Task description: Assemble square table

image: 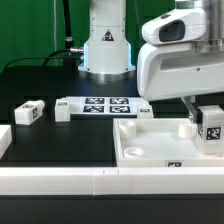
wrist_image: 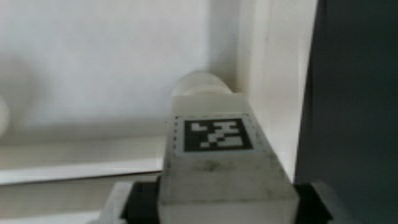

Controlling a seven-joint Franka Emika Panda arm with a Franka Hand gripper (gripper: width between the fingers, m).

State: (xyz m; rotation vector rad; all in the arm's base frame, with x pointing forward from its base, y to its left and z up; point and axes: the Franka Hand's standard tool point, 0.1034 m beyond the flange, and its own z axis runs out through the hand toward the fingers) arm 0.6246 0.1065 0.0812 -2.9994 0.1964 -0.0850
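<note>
The square table's white top (image: 150,148) lies in the exterior view's right half, rim up, with a small tag on its front wall. My gripper (image: 205,120) hangs over the top's right side, shut on a white tagged leg (image: 212,128). In the wrist view the leg (wrist_image: 217,140) stands out from between my fingers (wrist_image: 143,198), its tag facing the camera. Its rounded end is close to the top's rim (wrist_image: 267,60), near a corner. Whether the leg touches the top I cannot tell. A second tagged leg (image: 28,113) lies loose on the black table at the exterior view's left.
The marker board (image: 105,106) lies flat behind the table top. Long white rails (image: 60,182) run along the front edge, and a rail end (image: 4,140) shows at the left. The robot's base (image: 105,50) stands at the back, with black cables beside it.
</note>
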